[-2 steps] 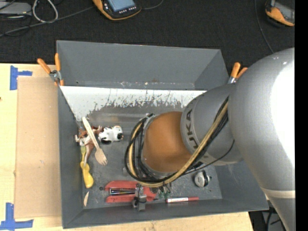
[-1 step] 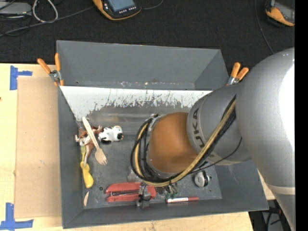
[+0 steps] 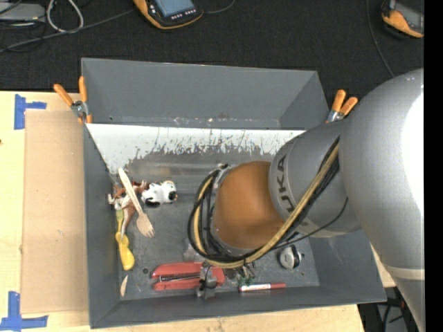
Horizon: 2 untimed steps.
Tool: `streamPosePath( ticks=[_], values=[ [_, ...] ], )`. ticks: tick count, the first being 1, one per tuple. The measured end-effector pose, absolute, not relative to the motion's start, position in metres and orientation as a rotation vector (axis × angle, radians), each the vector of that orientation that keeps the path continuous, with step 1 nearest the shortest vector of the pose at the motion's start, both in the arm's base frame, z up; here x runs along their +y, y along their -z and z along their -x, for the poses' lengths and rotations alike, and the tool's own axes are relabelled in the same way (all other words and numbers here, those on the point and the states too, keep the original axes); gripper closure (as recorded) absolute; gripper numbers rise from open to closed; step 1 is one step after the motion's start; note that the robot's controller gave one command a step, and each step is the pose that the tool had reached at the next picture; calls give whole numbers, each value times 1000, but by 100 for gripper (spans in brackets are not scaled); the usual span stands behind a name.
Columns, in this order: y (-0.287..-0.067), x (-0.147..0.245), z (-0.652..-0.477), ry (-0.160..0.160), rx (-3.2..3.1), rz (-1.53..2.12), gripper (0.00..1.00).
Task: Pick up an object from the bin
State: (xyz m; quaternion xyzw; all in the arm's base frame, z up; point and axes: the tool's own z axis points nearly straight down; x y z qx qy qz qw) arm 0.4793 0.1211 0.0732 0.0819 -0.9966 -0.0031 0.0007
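Note:
My gripper [image 3: 205,283] pokes out below the arm's wrist, low at the bin's front, and is down on the right end of a red-handled tool [image 3: 178,274] lying flat along the front wall. Just to the gripper's right lies a thin red and white pen [image 3: 264,288]. A small round silver and black thing [image 3: 289,257] sits further right, partly under the arm.
On the bin's left side lie a pale wooden fork [image 3: 136,206], a black-and-white cow toy [image 3: 159,194], a small brown animal figure [image 3: 119,198] and a yellow-handled piece [image 3: 124,250]. The arm and its orange cover hide the bin's middle and right.

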Motion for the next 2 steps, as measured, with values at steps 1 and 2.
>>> streamPosePath(
  ticks=[1,2],
  values=[
    [-141,121,-481,7,-3120,-243,100],
    [-196,120,-483,8,-3126,-244,100]
  ],
)
